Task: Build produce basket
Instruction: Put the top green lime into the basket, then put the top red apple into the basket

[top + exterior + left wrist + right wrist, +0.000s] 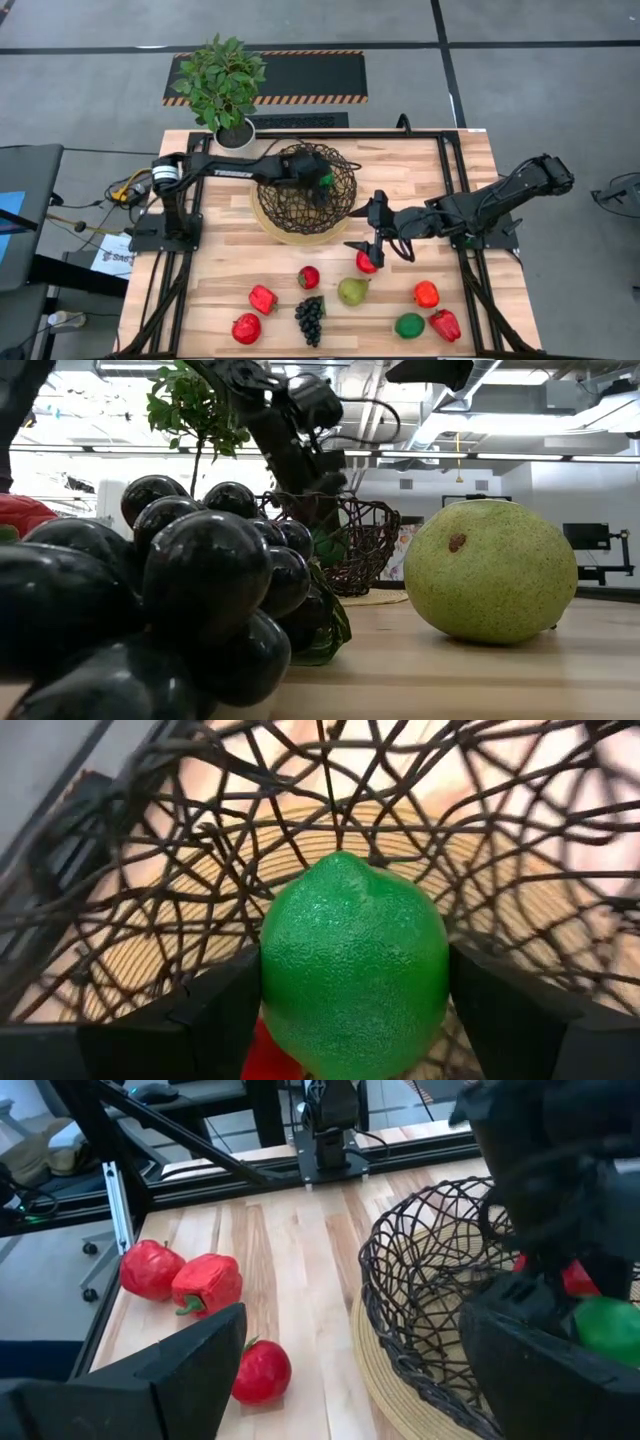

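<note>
The dark woven basket (300,228) stands on its tan base at the table's middle. My left gripper (322,185) reaches into it from the left and is shut on a green lime (350,970). A red piece (275,1058) shows below the lime inside the basket. My right gripper (366,246) is open just right of the basket, above a red fruit (366,263). Nothing lies between its fingers in the right wrist view (355,1330). The pear (352,291), grapes (310,318) and other red, green and orange pieces rest on the near table. My left gripper pinches the lime by its two opposite sides (272,990) between the two fingers (215,1010). The fingers come down into the basket from above, slanting from the table's left. The lime hangs clear of the basket's tan floor (160,950), its pointed end facing away from the wrist.
A white pot with a green plant (225,85) stands at the far left corner. Red pieces (262,298), a red apple (308,277), a green fruit (409,325), an orange one (427,294) and a red pepper (445,324) lie along the near edge. Black frame rails (455,190) flank the table.
</note>
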Tool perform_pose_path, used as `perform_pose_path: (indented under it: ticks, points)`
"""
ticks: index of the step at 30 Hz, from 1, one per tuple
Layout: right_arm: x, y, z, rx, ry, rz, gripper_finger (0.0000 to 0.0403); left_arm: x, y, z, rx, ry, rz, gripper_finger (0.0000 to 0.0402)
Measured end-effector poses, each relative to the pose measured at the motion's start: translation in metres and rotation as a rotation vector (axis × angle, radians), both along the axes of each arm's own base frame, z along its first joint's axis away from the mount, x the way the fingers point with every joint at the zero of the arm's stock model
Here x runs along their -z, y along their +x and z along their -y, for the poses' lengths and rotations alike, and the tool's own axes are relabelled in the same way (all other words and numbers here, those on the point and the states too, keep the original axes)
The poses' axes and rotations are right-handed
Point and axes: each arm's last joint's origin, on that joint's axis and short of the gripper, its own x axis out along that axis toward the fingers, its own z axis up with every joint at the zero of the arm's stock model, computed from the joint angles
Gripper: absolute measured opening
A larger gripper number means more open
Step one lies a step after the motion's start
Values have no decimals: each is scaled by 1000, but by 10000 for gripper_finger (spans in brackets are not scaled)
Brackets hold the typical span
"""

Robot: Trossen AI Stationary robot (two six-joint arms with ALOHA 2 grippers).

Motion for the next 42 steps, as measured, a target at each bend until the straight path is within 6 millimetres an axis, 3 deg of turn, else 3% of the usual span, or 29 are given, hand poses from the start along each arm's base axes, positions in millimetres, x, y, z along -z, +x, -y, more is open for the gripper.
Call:
perform_pose_path:
  ticks: [4, 13, 20, 27, 30, 37, 42]
  points:
    - [1, 0, 0, 5, 11, -5, 383, 10, 3, -2, -6, 34, -48, 292]
    - [1, 0, 0, 6, 12, -5, 383, 4, 1, -4, -60, 110, -53, 351]
    - [4, -2, 1, 27, 44, -47, 383, 0, -2, -2, -29, 99, -91, 357]
    - [28, -10, 4, 114, 90, -267, 383, -54, 1, 20, 111, 44, -23, 358]
    - [41, -9, 2, 114, 67, -360, 383, -87, -5, 35, 175, 58, 26, 358]
    - [92, 12, -15, -11, 103, -612, 383, -154, -49, 77, 281, 88, 168, 358]
    - [116, 16, -18, -21, 107, -725, 383, -193, -85, 101, 311, 92, 297, 358]
